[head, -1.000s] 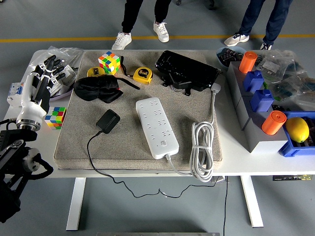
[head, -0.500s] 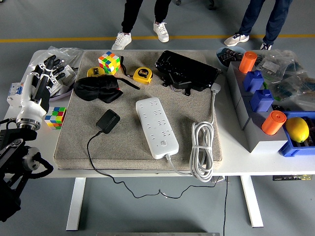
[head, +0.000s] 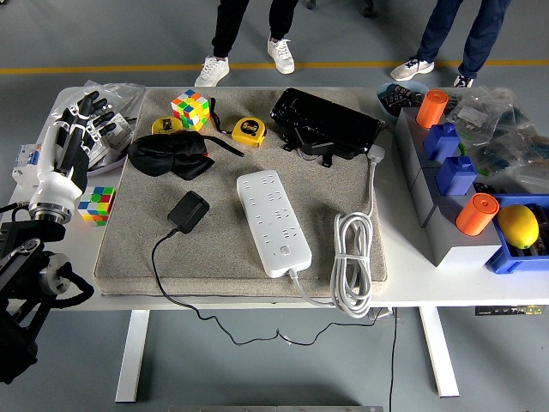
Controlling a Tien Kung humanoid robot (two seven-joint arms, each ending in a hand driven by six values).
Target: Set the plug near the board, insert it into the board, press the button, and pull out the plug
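Our left hand (head: 75, 129) hangs with fingers spread, holding nothing. The black plug (head: 187, 211) lies well to its right; reaching across, we risk knocking the Rubik's cube (head: 95, 204) or snagging the cord (head: 163, 275).

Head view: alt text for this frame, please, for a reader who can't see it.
A white power strip lies on a beige mat with a black plug adapter unplugged to its left. The robot's left hand, fingers spread and empty, is raised at the table's left edge.
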